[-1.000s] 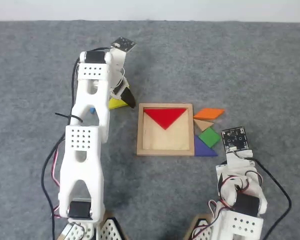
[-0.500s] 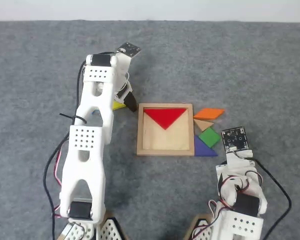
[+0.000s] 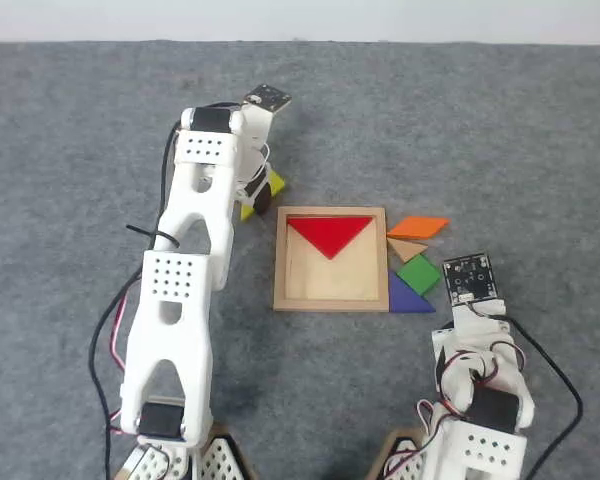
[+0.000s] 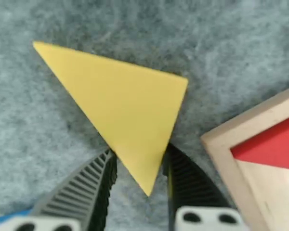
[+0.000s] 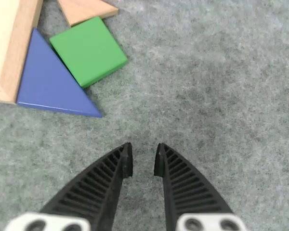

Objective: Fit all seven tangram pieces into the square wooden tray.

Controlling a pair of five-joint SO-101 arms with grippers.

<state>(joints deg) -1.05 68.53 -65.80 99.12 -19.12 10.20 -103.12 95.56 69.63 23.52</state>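
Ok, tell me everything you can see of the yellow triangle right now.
The yellow triangle is a flat, plain-coloured piece, seemingly painted wood, with clean edges. One pointed corner is pinched in the left claw, a finger against each edge. It sits over the grey mat, just off the outer corner of the wooden tray, not touching it. Whether it is lifted or resting there, I cannot tell.

A big triangle [image 3: 329,234] is seen lying in the tray [image 3: 330,303], against its 12 o'clock wall. A parallelogram [image 3: 418,227], small triangle [image 3: 405,248], square [image 3: 418,273] and flat triangle [image 3: 408,297] are ranged along the tray's 3 o'clock side. A gripped triangle [image 4: 120,106] is held by the left gripper [image 4: 137,153] off the 10 o'clock corner.
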